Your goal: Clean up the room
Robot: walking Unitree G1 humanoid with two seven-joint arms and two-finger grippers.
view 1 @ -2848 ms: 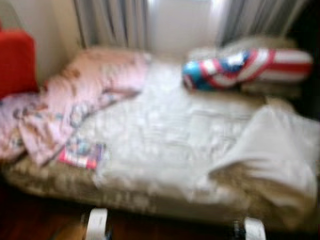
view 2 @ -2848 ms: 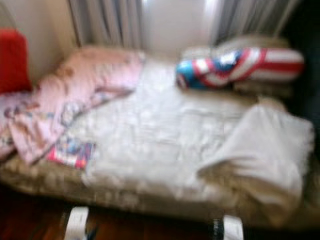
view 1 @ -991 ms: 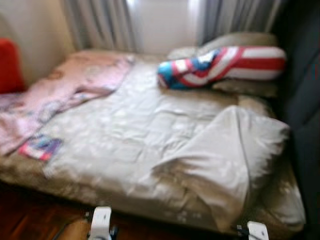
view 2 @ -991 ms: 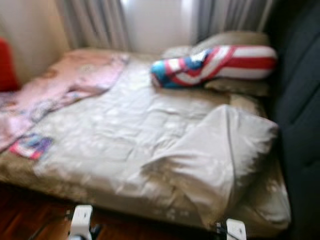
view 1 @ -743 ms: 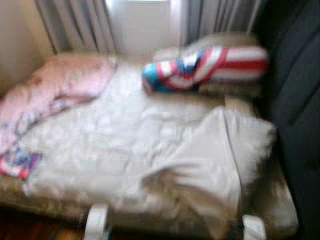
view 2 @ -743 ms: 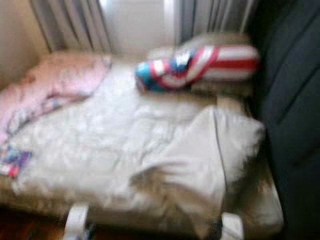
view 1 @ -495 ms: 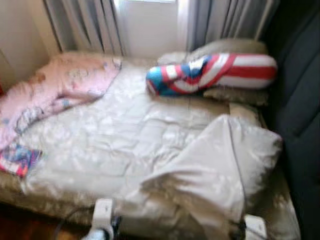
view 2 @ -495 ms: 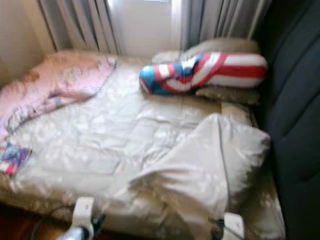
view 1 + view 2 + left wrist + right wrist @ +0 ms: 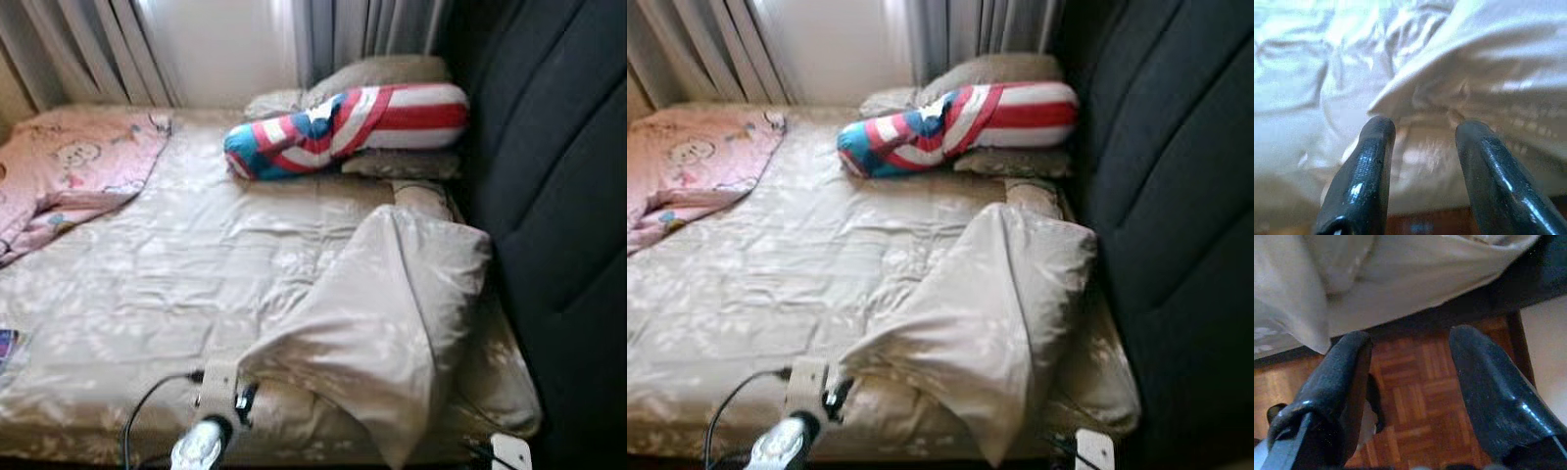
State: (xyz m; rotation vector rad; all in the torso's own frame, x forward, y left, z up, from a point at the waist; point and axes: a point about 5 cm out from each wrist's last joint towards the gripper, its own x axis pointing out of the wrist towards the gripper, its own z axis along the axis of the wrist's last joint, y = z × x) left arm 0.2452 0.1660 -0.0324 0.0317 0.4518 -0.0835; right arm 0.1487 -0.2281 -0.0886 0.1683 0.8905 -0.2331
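The main risk is a weak catch on slippery cloth. The left hand (image 9: 1422, 147) is up at the near edge of the bed (image 9: 59, 416), its two black fingers (image 9: 1364, 166) spread, with the folded-back corner of the beige comforter (image 9: 392, 313) just beyond the tips. The fabric looks thin and glossy, so a shallow pinch could slide off, or could take in the layer underneath as well and drag the whole cover askew. A black cable (image 9: 142, 406) trails from that wrist over the bed's near edge and could snag a fold if the arm pulls sideways.

The right hand (image 9: 1410, 377) hangs low by the bed's near right corner, its fingers also spread, over parquet floor (image 9: 1415, 396) with nothing between them. From there it cannot steady the cloth.

The comforter covers most of the bed in pale beige with a faint leafy print, creased across the middle. Its near right corner is turned over into a thick, peaked fold next to the dark padded headboard (image 9: 549, 186). A red, white and blue striped bolster (image 9: 343, 122) lies at the far end on a tan pillow (image 9: 377, 73), and a pink printed blanket (image 9: 69, 171) is bunched at the far left.
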